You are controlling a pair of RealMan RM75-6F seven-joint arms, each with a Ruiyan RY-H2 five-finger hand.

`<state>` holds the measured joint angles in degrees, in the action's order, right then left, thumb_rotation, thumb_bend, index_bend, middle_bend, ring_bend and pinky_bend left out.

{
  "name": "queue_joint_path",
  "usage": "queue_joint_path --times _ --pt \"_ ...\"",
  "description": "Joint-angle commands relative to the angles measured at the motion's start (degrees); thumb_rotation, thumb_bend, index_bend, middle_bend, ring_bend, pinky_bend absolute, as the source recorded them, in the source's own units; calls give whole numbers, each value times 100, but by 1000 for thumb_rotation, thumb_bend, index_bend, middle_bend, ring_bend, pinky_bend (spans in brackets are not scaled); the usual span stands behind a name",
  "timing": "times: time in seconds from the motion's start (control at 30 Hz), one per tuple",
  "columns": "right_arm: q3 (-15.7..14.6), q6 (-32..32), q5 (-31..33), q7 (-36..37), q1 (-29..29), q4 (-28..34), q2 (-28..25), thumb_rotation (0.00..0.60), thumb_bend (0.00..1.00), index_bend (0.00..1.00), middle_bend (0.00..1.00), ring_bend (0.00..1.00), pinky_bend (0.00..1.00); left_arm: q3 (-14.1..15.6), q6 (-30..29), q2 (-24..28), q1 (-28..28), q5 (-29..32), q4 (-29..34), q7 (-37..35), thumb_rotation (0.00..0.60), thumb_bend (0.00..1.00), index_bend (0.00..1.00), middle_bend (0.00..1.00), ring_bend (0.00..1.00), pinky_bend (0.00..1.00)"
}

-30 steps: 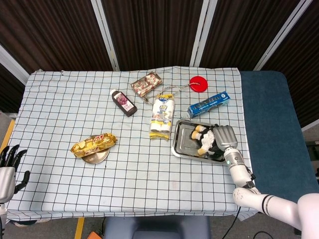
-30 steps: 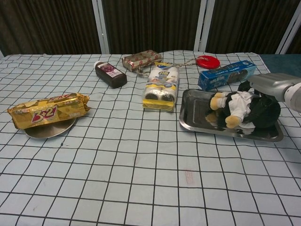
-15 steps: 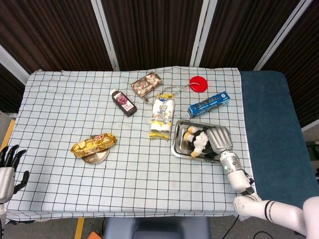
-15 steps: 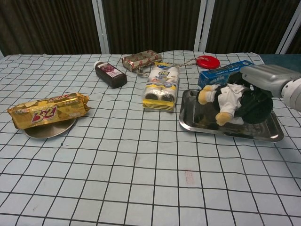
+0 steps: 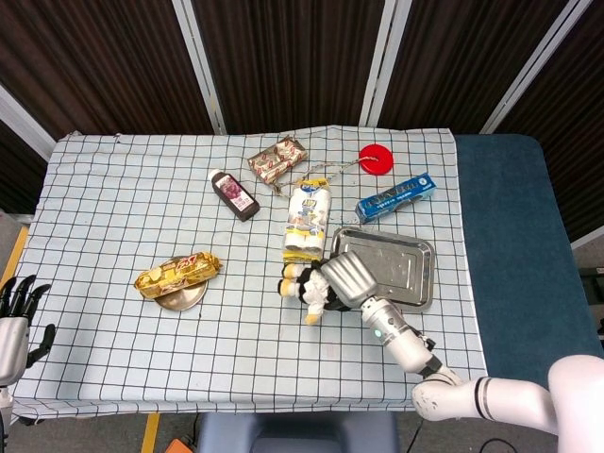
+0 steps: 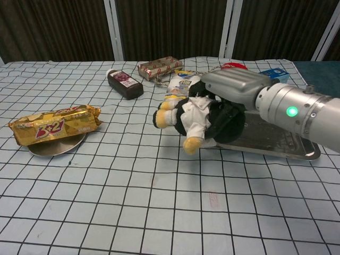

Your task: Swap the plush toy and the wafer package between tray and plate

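Only your head view shows the left hand (image 5: pixel 17 316), low at the near left corner beside the table edge, its dark fingers spread and holding nothing. Both views show a green light lit on your right forearm. Your right hand (image 6: pixel 231 87) is wrapped over the plush toy (image 6: pixel 199 119) from above, holding it in the air, its feet pointing left. In the head view the toy hangs just left of the tray (image 5: pixel 387 269), above the checked cloth (image 5: pixel 113 189). The tray's steel floor lies bare. On the near left, the wafer package (image 6: pixel 53 124) lies across the plate (image 6: pixel 56 146), overhanging both sides. Behind the toy lies a pack of white rolls. Farther back are a dark bottle (image 5: pixel 235 194), a foil-wrapped bar (image 5: pixel 277 159), a blue box (image 5: pixel 396 197) and a red disc (image 5: pixel 376 159).
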<state>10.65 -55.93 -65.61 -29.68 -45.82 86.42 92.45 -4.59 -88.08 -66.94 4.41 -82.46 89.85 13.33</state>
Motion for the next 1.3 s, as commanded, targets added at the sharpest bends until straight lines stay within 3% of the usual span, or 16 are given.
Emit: queue_joint_path --times 0.03,0.2,0.3,0.4,0.47,0.57,0.73,1.0,1.13,1.3 --pt "201 227 152 -32 -310 -435 432 600 480 810 666 793 718 -41 -3 14 6 42 -11 -24 600 434 182 99 44 223" --pt "317 502 158 333 -557 -1000 834 600 479 807 666 790 710 -102 -31 48 4 95 -6 -98 600 434 182 99 44 223" --pt "286 653 154 511 -605 -1193 908 600 469 733 626 678 669 -110 -37 73 -3 104 -3 -144 600 435 182 99 44 223" --pt "226 848 190 641 -612 -1120 792 600 380 477 401 369 536 -120 -26 88 -5 129 -3 -185 600 435 183 99 44 223" --pt "204 908 172 724 -603 -987 686 600 281 287 210 147 376 -129 -16 88 -2 149 -8 -188 600 435 182 99 45 223" --pt "181 976 97 923 -573 -698 474 600 190 130 43 8 192 -128 8 81 9 161 -8 -164 600 435 183 99 44 223" --pt "73 893 -172 1158 -446 -130 40 600 127 8 0 0 77 -91 15 62 9 125 1 -109 600 434 182 99 44 223" --pt "-104 411 -495 1250 -96 586 -551 600 110 0 0 0 65 -73 47 52 23 111 3 -91 600 436 183 99 44 224" --pt "-539 -1029 -685 801 968 1664 -1757 600 111 0 0 0 65 -14 80 24 32 41 9 -72 600 436 183 100 44 223" --pt "-817 -2269 -1010 799 1870 1663 -2335 600 110 0 0 0 65 26 129 -14 60 -9 1 -15 600 435 183 100 44 224"
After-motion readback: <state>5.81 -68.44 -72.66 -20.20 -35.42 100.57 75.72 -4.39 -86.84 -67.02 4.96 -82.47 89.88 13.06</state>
